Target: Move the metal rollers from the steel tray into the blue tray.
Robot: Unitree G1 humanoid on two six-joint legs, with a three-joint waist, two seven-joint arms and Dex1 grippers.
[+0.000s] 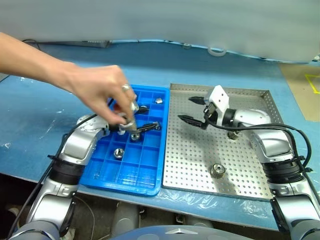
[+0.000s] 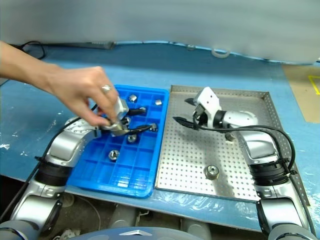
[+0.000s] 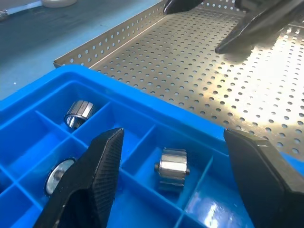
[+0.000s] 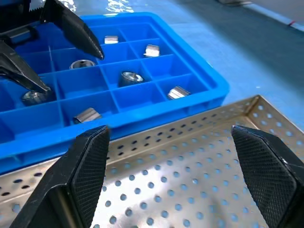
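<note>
My left gripper (image 1: 148,118) hangs over the blue tray (image 1: 102,176) with fingers spread, pinching nothing; a person's hand (image 1: 102,95) grasps its wrist from above. Rollers (image 3: 173,169) lie in separate compartments beneath it, one just beside the tray's rim nearest the steel tray (image 1: 250,187). The two trays sit edge to edge. My right gripper (image 1: 192,109) hovers wide open over the steel tray's far left corner, near that shared edge. One roller (image 1: 218,170) lies alone on bare perforated floor, another (image 1: 233,135) partly hidden under my right arm.
</note>
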